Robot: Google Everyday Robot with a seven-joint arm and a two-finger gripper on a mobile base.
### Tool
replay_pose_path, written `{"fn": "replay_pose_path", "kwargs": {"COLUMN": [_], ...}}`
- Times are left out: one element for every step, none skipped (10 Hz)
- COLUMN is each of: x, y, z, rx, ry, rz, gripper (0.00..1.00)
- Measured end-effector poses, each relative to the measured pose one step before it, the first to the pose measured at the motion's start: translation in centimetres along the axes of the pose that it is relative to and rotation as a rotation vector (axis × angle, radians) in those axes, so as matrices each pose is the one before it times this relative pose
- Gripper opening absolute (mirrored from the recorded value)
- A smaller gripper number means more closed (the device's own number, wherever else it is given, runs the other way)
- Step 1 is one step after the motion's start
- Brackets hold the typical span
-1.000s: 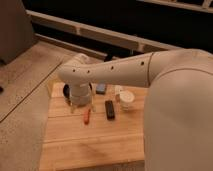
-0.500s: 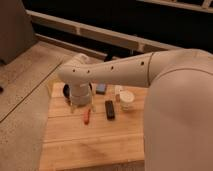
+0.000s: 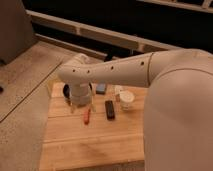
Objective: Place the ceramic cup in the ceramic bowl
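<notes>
On the wooden counter (image 3: 100, 142), toward its back edge, the ceramic cup (image 3: 126, 99) is standing upright, small and cream-toned, with its wide rim facing up. A flat black bar (image 3: 109, 109) is lying just beside it, and a small grey-blue block (image 3: 101, 88) is sitting a little further back. The ceramic bowl (image 3: 65, 92) is resting at the back left corner, apart from the cup. It is mostly hidden, because the end effector (image 3: 80, 97) is hanging over it or just in front of it; which of the two I cannot tell. Whether the end effector is open or closed I also cannot tell, but the cup is standing clear of it, not being touched. A thin red thing (image 3: 86, 116) is lying in front of the bowl. I am judging the cup to be light, stiff, smooth and breakable, so it is asking for a gentle hold from above, pinching one wall at the rim, and a low, soft release into the bowl.
</notes>
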Motion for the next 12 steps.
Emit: {"fn": "replay_pose_path", "kwargs": {"x": [-0.973, -1.608, -1.977, -1.312, -1.761, -0.598, -0.775, -0.575, -0.174, -0.04, 0.101, 0.114], "y": [-0.162, -0.296, -0.464, -0.262, 0.108, -0.001, -0.318, -1.038, -1.322, -1.543, -1.908, -2.178], "z": [-0.569, -0.927, -1.224, -0.866, -1.349, -0.49, -0.714, -0.665, -0.371, -0.294, -0.125, 0.12], "rx": [0.00485, 0.00696, 0.015, 0.01229, 0.00941, -0.00116, -0.01288, -0.01246, 0.00321, 0.01198, 0.02172, 0.02488], "ry": [-0.03613, -0.05717, -0.06873, -0.04619, -0.06267, -0.02064, -0.02604, -0.01694, -0.00284, 0.00217, 0.00824, 0.01227], "rz": [-0.03878, -0.058, -0.0708, -0.05406, -0.08216, -0.02744, -0.02168, 0.00013, 0.01262, 0.02021, 0.02813, 0.03676], "gripper": [0.65, 0.65, 0.65, 0.65, 0.65, 0.65, 0.65, 0.65, 0.65, 0.65, 0.65, 0.65]}}
